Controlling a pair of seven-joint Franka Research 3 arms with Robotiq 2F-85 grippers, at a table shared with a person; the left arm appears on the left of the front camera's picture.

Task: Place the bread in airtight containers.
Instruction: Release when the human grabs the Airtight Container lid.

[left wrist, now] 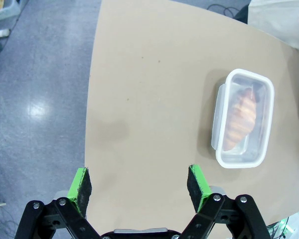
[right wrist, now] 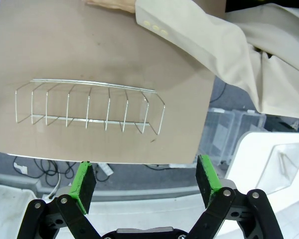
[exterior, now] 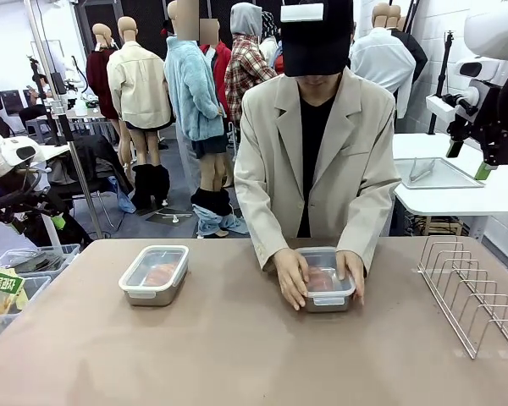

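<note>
Bread sits inside both airtight containers on the brown worktop (exterior: 237, 355), each roll visible through a clear lid. Taking the wire rack (exterior: 472, 292) as the landmark, the nearer container (exterior: 328, 290) lies well to its left, directly in front of the person, and the other container (exterior: 155, 274) lies farther left again, well apart from the first. The person's two hands (exterior: 292, 277) cup the nearer tin from both sides with the thumbs over the lid, probably to press the snaps shut while keeping the tin from sliding. The farther tin stands alone with its lid on, and its roll (left wrist: 240, 118) lies lengthwise inside, which suggests it is already finished.

Both arms keep back from the work, likely to leave the person room. The left gripper (left wrist: 139, 185) hovers above the worktop edge, short of the farther tin, jaws wide and empty. The right gripper (right wrist: 145, 180) hangs high beyond the rack, off the worktop's edge, jaws likewise wide and empty.
</note>
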